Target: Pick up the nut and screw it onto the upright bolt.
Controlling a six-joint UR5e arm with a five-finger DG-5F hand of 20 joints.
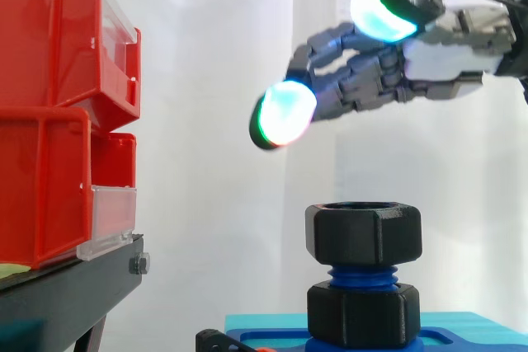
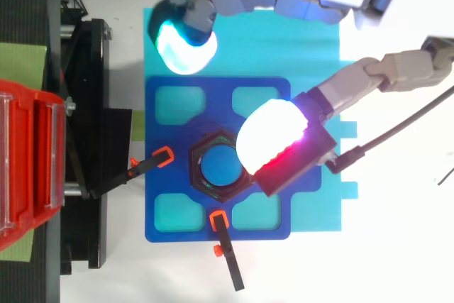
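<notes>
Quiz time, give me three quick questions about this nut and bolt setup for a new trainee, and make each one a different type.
1. True or false: the hand is gripping the upper nut.
2. Multiple choice: where is the upper nut? A) in one of the red bins; B) on top of the blue bolt; C) lying flat on the table.
3. Fill the gap: in the side view, the red bins stand to the ___ of the bolt.

Key: 1 false, the hand hangs above the nut with relaxed fingers, holding nothing. 2 B. 3 left.
</notes>
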